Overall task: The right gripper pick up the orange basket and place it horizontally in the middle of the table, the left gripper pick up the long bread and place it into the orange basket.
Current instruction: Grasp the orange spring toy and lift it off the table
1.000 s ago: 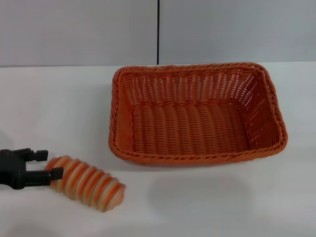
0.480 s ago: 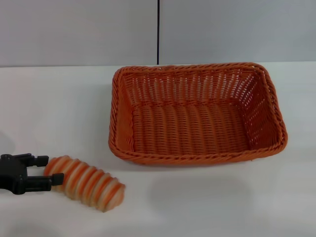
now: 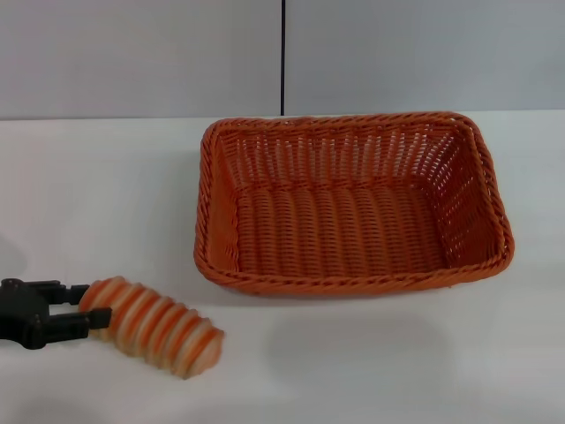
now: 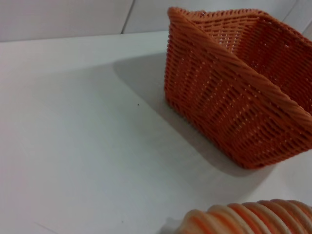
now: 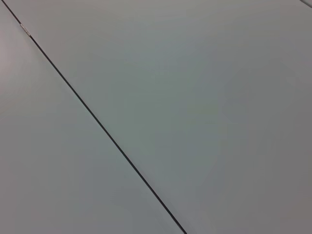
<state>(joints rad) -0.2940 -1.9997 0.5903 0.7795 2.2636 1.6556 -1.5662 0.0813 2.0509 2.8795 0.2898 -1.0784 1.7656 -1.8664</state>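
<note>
The orange basket [image 3: 351,283] lies lengthwise across the middle of the white table [image 3: 106,194], upright and empty. The long bread [image 3: 157,328], tan with orange-brown stripes, lies on the table in front of the basket's left corner, clear of it. My left gripper [image 3: 84,303] comes in from the left edge at table height, open, with one finger on each side of the bread's left end. In the left wrist view the bread [image 4: 253,218] shows close by and the basket [image 4: 229,97] stands beyond it. The right gripper is out of view.
A grey wall [image 3: 141,53] with a vertical black seam [image 3: 282,53] rises behind the table. The right wrist view holds only that grey wall [image 5: 195,97] and its seam [image 5: 97,122].
The left gripper has dropped slightly and its fingers have drawn a little closer around the bread's end. Bread and basket have not moved.
</note>
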